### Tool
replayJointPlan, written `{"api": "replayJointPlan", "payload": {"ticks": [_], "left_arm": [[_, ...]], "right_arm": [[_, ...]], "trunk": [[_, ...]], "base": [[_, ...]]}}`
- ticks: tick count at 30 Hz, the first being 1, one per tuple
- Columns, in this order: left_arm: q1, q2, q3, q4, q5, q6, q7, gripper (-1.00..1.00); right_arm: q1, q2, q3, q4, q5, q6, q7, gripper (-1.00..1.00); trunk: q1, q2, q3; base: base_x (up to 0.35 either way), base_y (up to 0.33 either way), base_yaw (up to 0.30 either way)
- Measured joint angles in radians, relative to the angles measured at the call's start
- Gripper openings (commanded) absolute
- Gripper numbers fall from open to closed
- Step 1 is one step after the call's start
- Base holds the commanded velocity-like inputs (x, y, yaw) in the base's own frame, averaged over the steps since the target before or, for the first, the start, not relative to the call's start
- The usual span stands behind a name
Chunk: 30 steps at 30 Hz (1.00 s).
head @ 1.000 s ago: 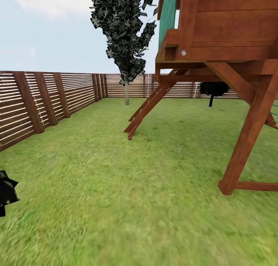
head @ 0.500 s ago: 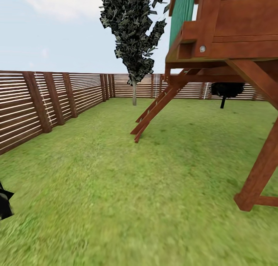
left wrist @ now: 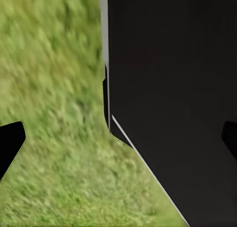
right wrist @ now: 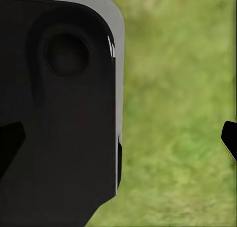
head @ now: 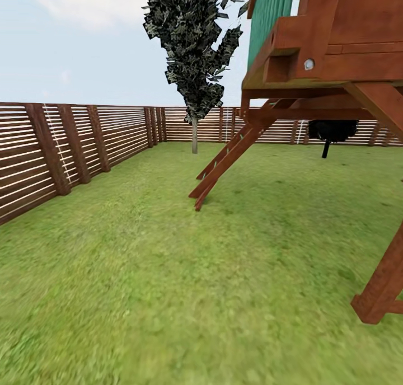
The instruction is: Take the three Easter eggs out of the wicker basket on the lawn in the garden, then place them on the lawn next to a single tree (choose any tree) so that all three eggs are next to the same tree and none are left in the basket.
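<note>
The lawn [head: 168, 273], short green grass with yellowish patches, stretches ahead to the fence in the head view. The Easter eggs and the wicker basket are out of view. In the left wrist view my left gripper [left wrist: 119, 143] is open, its black fingertips [left wrist: 10, 147] far apart at the picture's edges, with grass and my own dark body between them. In the right wrist view my right gripper [right wrist: 119, 140] is open too, its fingertips [right wrist: 9, 144] wide apart over grass and a black robot part. Neither holds anything.
A wooden playset [head: 336, 49] on slanted brown posts stands at the right, its ladder [head: 221, 164] reaching the grass and a post foot [head: 378, 304] close by. A brown slatted fence [head: 67, 144] runs along the left and back. A dark narrow cypress [head: 193, 55] and a dark shrub [head: 332, 130] stand by the far fence.
The whole head view has shifted as the camera moved: the playset slid right and downward, and the dark spiky shape at the lower left edge has left the picture.
</note>
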<state>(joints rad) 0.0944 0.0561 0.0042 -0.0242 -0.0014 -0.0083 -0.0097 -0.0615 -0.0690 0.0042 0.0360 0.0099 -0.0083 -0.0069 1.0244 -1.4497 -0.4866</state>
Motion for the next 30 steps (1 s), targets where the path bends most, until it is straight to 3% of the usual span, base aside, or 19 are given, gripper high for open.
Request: {"api": "replayJointPlan", "payload": {"ticks": [11,30], "left_arm": [[0.000,-0.001,0.000,0.000,0.000,0.000,0.000,1.00],[0.000,0.000,0.000,0.000,0.000,0.000,0.001,1.00]], "right_arm": [[0.000,0.000,-0.001,0.000,-0.001,0.000,0.000,1.00],[0.000,-0.001,-0.002,0.000,-0.003,-0.001,0.000,1.00]], "trunk": [[0.000,0.000,0.000],[0.000,0.000,0.000]], "base": [[0.338,0.000,0.054],[0.339,0.000,0.248]]}}
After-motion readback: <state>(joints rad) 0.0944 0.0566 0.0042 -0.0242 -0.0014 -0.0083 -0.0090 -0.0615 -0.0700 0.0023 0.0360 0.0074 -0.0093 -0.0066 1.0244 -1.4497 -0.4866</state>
